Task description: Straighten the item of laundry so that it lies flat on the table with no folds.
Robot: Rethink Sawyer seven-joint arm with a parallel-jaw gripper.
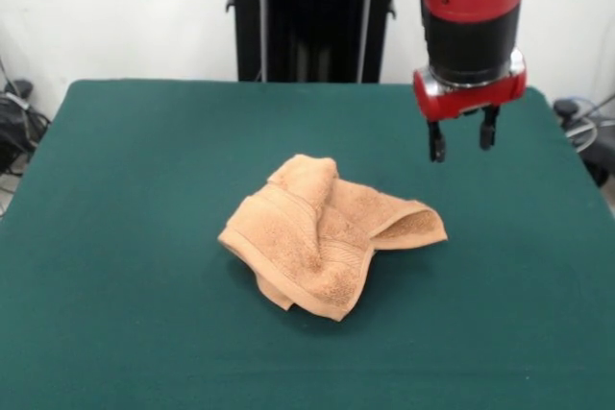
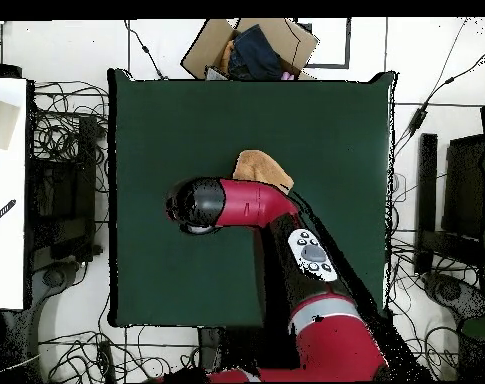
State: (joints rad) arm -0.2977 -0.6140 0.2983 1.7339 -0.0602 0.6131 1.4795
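The item of laundry (image 1: 332, 234) is a peach-orange terry towel lying crumpled near the middle of the dark green table (image 1: 144, 189). Several folds overlap and one corner curls up on its right side. My gripper (image 1: 462, 140) hangs in the air above and to the right of the towel, apart from it, open, with nothing between its two black fingers. From overhead, only part of the towel (image 2: 262, 167) shows beyond the red arm (image 2: 241, 203), which covers the rest and hides the gripper.
A cardboard box (image 2: 251, 47) with dark contents sits just past the table's far edge in the overhead view. Cables and equipment lie on the floor around the table. A white surface (image 2: 6, 190) stands at the left.
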